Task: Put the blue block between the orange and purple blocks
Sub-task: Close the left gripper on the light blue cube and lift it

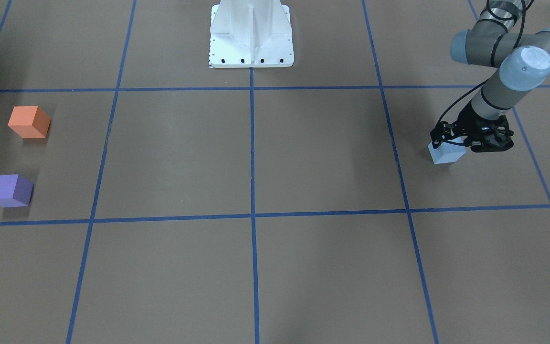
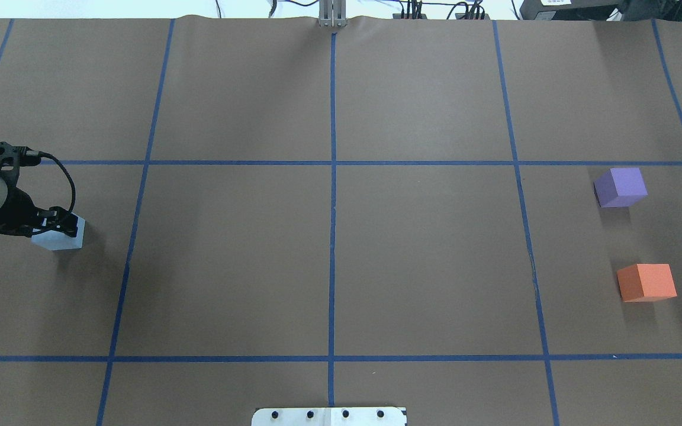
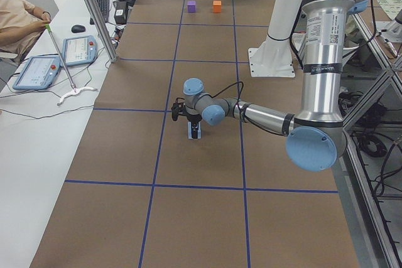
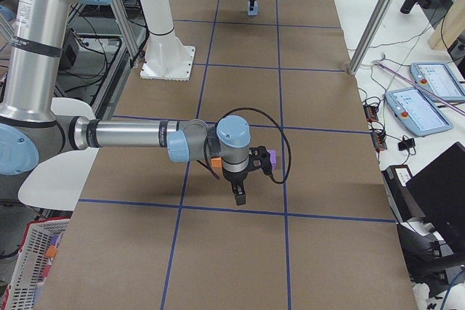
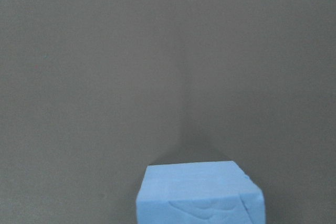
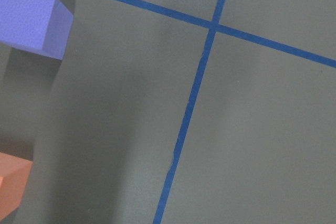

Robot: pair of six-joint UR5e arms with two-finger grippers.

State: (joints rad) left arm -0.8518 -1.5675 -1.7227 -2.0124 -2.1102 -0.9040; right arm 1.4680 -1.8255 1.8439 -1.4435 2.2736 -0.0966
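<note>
Orange block, near right; right gripper hangs beside it, opening impossible to tell. Blue block, left side on table, left gripper at it, grip unclear. Purple block, right, beyond orange, apart.

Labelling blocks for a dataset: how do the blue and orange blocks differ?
The blue block is pale blue, the orange block orange. The blue block sits at the robot's left end, the orange block at the right end by the purple block. The left tool is at the blue block; nothing touches the orange block. Both are cubes on the table.
</note>
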